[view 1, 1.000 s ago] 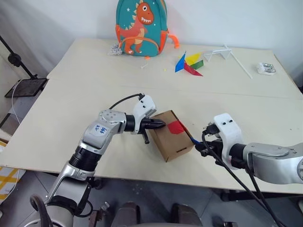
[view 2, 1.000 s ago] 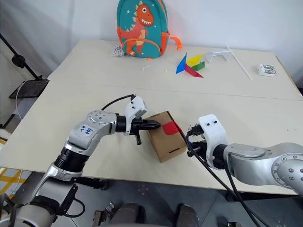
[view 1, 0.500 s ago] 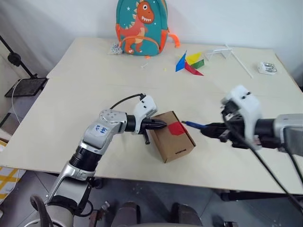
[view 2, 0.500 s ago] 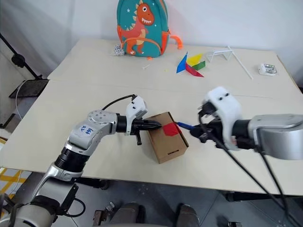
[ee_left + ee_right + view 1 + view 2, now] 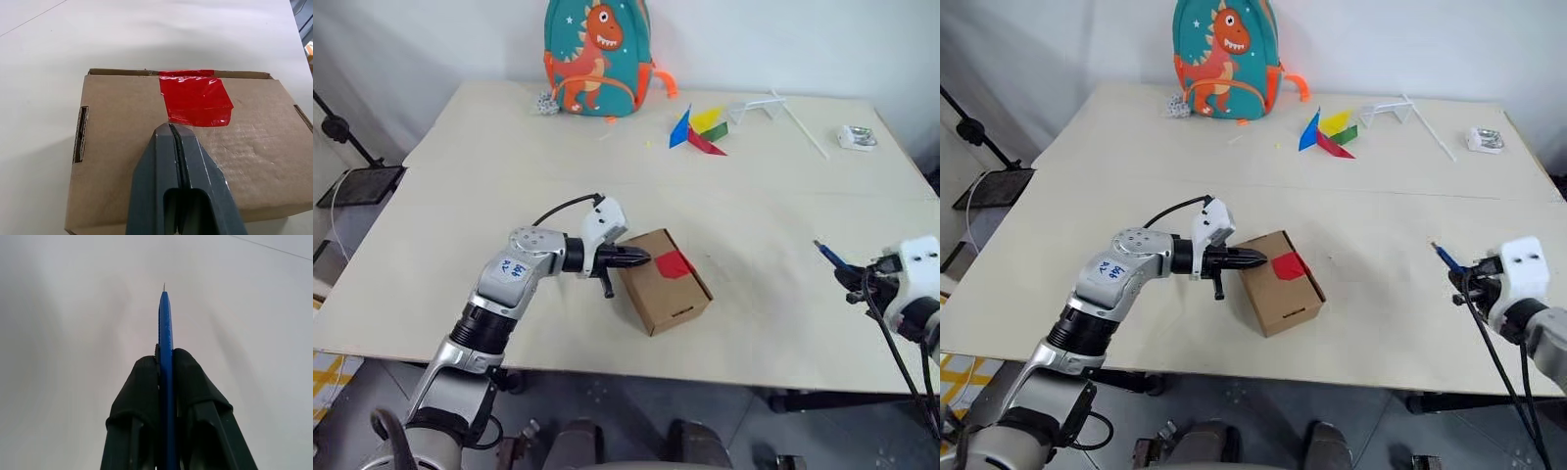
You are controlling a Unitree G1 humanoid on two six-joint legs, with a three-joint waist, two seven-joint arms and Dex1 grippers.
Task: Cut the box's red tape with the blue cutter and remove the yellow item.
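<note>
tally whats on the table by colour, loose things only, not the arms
brown: 1, the box
red: 1, the red tape on the box
teal: 1, backpack
multicolour: 1, paper pinwheel
white: 2, frame, small gadget
total: 6
Off the table: the blue cutter in the right gripper.

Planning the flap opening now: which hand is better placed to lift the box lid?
Probably left. The left hand is shut with its tips on the box beside the red tape. The right hand is far off, shut on the blue cutter.
</note>
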